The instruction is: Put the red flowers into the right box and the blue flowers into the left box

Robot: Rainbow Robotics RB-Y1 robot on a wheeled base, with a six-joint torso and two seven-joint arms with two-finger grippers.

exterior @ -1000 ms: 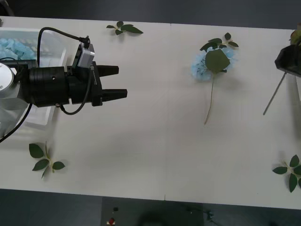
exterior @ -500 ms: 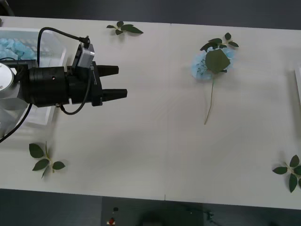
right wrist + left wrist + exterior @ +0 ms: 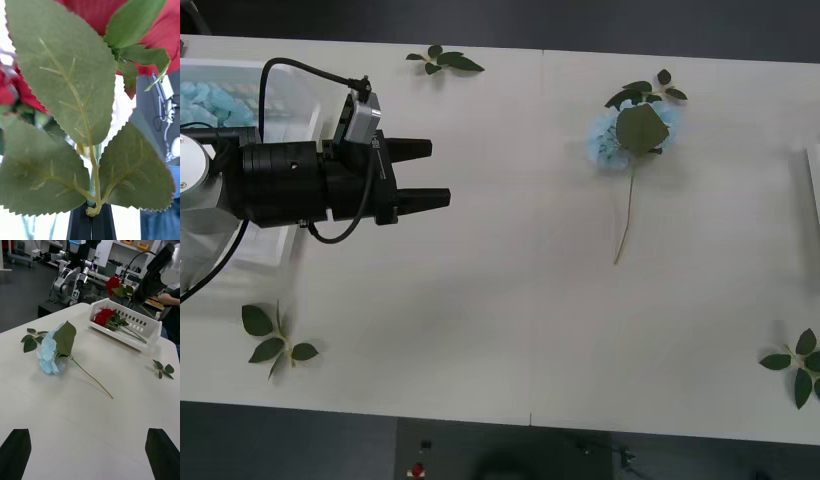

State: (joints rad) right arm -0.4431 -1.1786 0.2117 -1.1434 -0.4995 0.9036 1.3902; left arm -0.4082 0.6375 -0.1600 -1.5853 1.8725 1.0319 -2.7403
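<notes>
One blue flower [image 3: 625,135] lies on the table right of centre, with its stem pointing toward the near edge; it is also in the left wrist view [image 3: 50,348]. More blue flowers [image 3: 205,100] lie in the left box [image 3: 295,95] at the far left. My left gripper [image 3: 425,175] hovers open beside that box, pointing right. My right gripper [image 3: 91,217] is shut on the stem of a red flower [image 3: 112,15]. In the left wrist view it [image 3: 138,296] holds that red flower [image 3: 113,283] above the right box [image 3: 131,318], where other red flowers [image 3: 105,317] lie.
Loose leaf sprigs lie at the far edge [image 3: 442,60], the near left [image 3: 272,338] and the near right [image 3: 800,365]. A thin strip of the right box's rim [image 3: 814,185] shows at the right edge. A person's sleeve [image 3: 170,302] is behind the right box.
The right arm and its flower stem, at the front view's right edge one second ago, have moved out of that view. The left arm has not moved.
</notes>
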